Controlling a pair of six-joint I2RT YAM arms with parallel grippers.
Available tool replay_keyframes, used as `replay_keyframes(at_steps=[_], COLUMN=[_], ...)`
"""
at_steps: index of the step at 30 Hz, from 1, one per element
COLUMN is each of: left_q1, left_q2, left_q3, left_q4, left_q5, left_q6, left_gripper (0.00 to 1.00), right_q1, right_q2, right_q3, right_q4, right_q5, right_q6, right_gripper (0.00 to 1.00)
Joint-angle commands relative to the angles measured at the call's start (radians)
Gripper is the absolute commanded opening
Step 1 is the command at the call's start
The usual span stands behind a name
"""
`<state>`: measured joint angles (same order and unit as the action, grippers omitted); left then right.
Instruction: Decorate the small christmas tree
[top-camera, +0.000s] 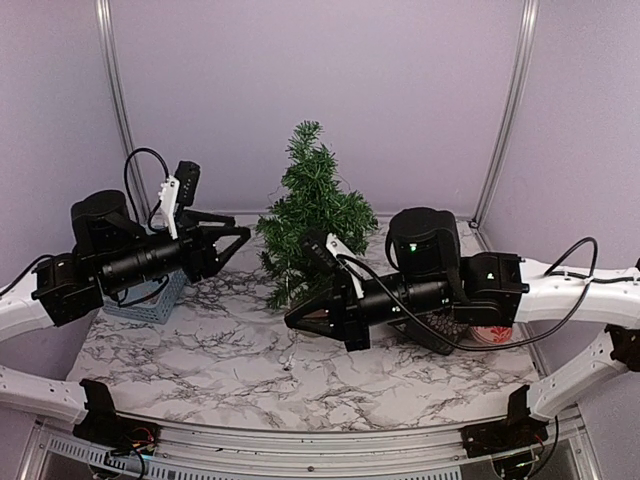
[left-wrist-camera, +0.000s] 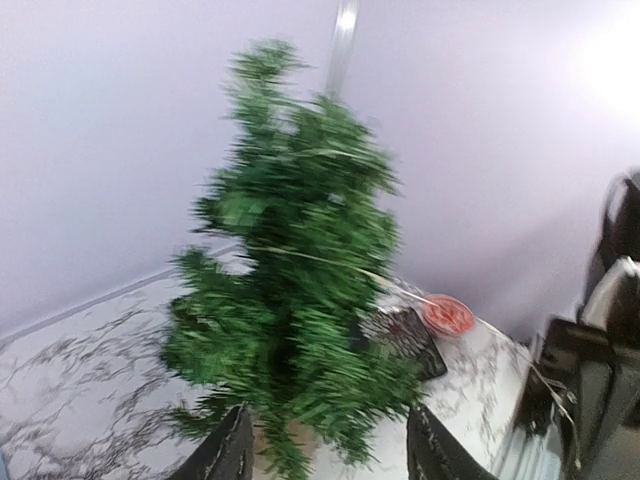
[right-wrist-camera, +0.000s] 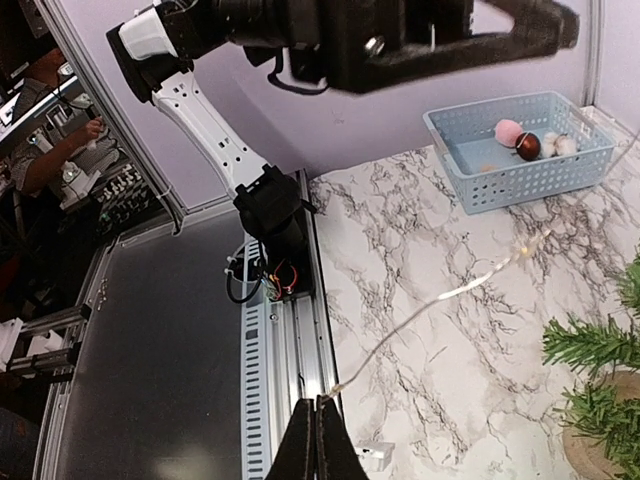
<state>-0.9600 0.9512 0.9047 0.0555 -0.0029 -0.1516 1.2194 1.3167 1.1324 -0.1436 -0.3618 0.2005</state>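
The small christmas tree (top-camera: 311, 212) stands upright at the middle back of the marble table; in the left wrist view the tree (left-wrist-camera: 300, 290) is blurred. A thin light wire (left-wrist-camera: 322, 259) drapes across its branches. My left gripper (top-camera: 238, 238) hovers just left of the tree, open, its fingers (left-wrist-camera: 226, 456) framing the lower branches with nothing held. My right gripper (right-wrist-camera: 320, 445) is raised in front of the tree, shut on the end of the wire (right-wrist-camera: 440, 295), which runs across the table toward the tree. The right gripper (top-camera: 298, 318) points left.
A blue basket (right-wrist-camera: 520, 172) with a pink ball (right-wrist-camera: 508, 130), a dark red ball (right-wrist-camera: 528, 146) and a white one sits at the left, under my left arm (top-camera: 140, 260). A black tray (left-wrist-camera: 408, 338) and a red bowl (left-wrist-camera: 448, 314) lie right of the tree. A small white box (right-wrist-camera: 375, 456) lies near the front edge.
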Motion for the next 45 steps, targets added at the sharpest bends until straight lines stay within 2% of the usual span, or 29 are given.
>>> replay_keyframes(at_steps=[1, 5, 13, 19, 28, 33, 36, 45], left_q1=[0.137, 0.205, 0.232, 0.231, 0.231, 0.231, 0.231, 0.255], left_q2=[-0.026, 0.041, 0.246, 0.326, 0.353, 0.359, 0.376, 0.433], left_q3=[0.033, 0.118, 0.33, 0.36, 0.365, 0.38, 0.408, 0.495], left_q4=[-0.015, -0.053, -0.175, -0.207, -0.294, -0.319, -0.331, -0.412], left_q5=[-0.102, -0.024, 0.157, 0.201, 0.177, 0.127, 0.084, -0.049], left_q6=[-0.21, -0.288, -0.342, -0.35, -0.307, -0.282, -0.266, -0.232], left_gripper=[0.54, 0.55, 0.55, 0.53, 0.35, 0.11, 0.0, 0.0], right_q1=[0.003, 0.002, 0.002, 0.002, 0.002, -0.002, -0.01, -0.031], right_q2=[0.036, 0.044, 0.093, 0.095, 0.101, 0.105, 0.104, 0.101], right_q3=[0.055, 0.051, 0.09, 0.087, 0.082, 0.086, 0.085, 0.08], right_q4=[-0.023, -0.041, -0.105, -0.102, -0.104, -0.099, -0.093, -0.088], right_q5=[0.001, 0.018, 0.044, 0.064, 0.066, 0.073, 0.081, 0.08], right_q6=[-0.002, 0.023, 0.05, 0.06, 0.062, 0.062, 0.064, 0.076], right_gripper=[0.0, 0.0, 0.0, 0.0, 0.0, 0.0, 0.0, 0.0])
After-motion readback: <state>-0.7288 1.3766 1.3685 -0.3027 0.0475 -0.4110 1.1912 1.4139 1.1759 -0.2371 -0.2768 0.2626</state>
